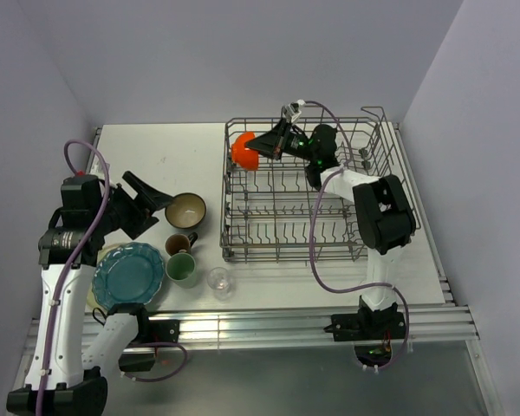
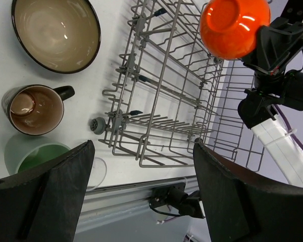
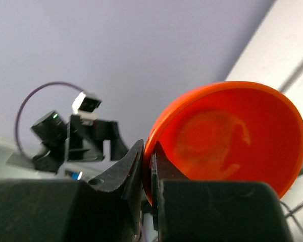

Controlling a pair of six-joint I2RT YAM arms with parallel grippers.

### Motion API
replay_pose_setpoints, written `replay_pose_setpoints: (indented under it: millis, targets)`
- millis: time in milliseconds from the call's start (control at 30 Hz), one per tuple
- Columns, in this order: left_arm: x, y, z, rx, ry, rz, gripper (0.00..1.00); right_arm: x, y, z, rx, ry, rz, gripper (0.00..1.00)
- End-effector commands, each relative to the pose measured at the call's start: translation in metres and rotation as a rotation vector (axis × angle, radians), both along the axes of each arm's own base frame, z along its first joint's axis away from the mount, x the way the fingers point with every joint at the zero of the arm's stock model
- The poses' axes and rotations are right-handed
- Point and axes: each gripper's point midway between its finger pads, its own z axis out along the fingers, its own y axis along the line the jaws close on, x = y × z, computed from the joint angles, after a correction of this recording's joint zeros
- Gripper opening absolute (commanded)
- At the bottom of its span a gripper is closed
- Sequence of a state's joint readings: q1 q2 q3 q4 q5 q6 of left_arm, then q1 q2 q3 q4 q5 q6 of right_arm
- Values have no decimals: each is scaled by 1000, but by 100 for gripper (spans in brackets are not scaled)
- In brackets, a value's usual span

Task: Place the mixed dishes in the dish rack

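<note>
The left gripper [image 1: 154, 208] is hovering with its fingers spread wide, gripping nothing, just beside the black bowl with cream inside [image 1: 185, 210] on the table [image 1: 156, 147]. Further right, the right gripper [image 1: 262, 146] is pinching the orange bowl [image 1: 243, 151] by its rim, tipped on its side at the dish rack's [image 1: 286, 255] far left corner.

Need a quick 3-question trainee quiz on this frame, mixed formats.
1. True or false: the right pincer is shut on the rim of the orange bowl.
2. In the top view, at which corner of the dish rack is that bowl? A near right; B far left; C near left.
3. Fill in: the left pincer is ___ and holds nothing.

Key: 1 true; 2 B; 3 open.
</note>
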State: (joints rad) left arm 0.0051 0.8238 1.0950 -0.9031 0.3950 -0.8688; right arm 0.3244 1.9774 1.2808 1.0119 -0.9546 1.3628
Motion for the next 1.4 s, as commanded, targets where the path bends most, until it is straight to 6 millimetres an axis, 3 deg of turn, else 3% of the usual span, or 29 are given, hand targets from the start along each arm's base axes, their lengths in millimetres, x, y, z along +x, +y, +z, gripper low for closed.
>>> replay_pose_setpoints:
  millis: [0, 267, 567, 767, 1233, 1267, 1367]
  targets:
    - [9, -1, 8, 12, -38, -24, 85, 16, -10, 10, -2, -45, -166, 0]
    - [22, -3, 13, 12, -41, -42, 85, 37, -7, 5, 63, 36, -277, 0]
    - [20, -4, 8, 14, -31, -62, 85, 49, 8, 2, 129, 89, -306, 0]
    - [18, -11, 10, 19, -34, -93, 85, 45, 16, -16, 102, 123, -326, 0]
    - [14, -10, 8, 27, -21, -95, 86, 47, 3, -59, 17, 183, -347, 0]
    - [14, -10, 8, 31, -23, -94, 86, 46, 5, -62, 0, 196, -334, 1]
    - [15, -8, 7, 42, -16, -87, 86, 46, 5, -66, -33, 197, -324, 18]
